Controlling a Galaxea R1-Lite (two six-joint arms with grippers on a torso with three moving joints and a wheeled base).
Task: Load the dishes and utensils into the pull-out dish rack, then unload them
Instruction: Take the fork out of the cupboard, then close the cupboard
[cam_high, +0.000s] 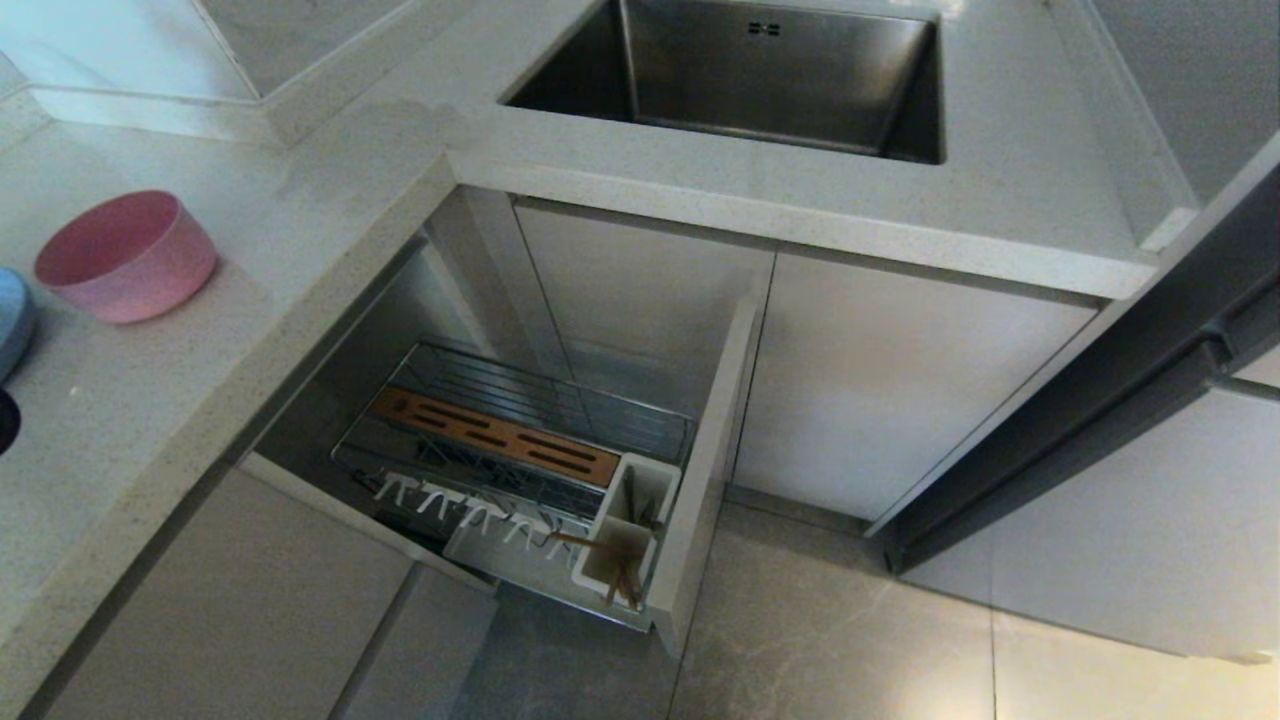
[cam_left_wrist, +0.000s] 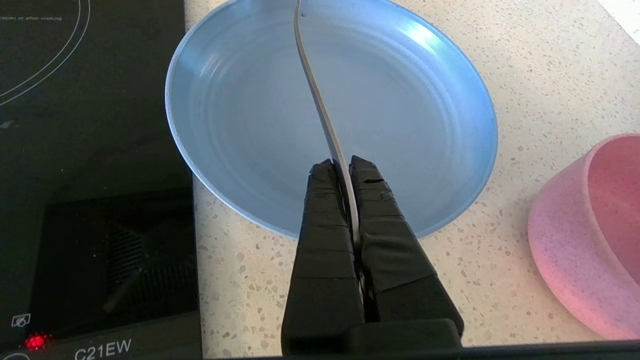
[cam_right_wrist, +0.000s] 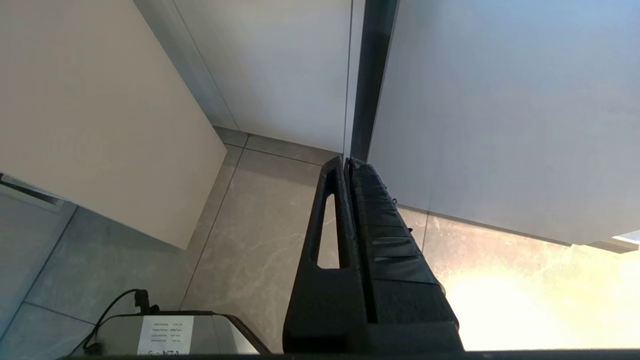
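The left gripper (cam_left_wrist: 340, 167) is clamped on the handle of the silver spoon (cam_left_wrist: 315, 90), whose long axis runs toward twelve o'clock across the blue plate (cam_left_wrist: 240, 115) on the tabletop (cam_left_wrist: 550, 75), while the pull-out dish rack (cam_high: 520, 470) waits well below, nearer this arm.

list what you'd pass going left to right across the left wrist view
black induction cooktop → pale-blue plate on the speckled countertop, with the left pincer shut on the spoon over it → pink bowl
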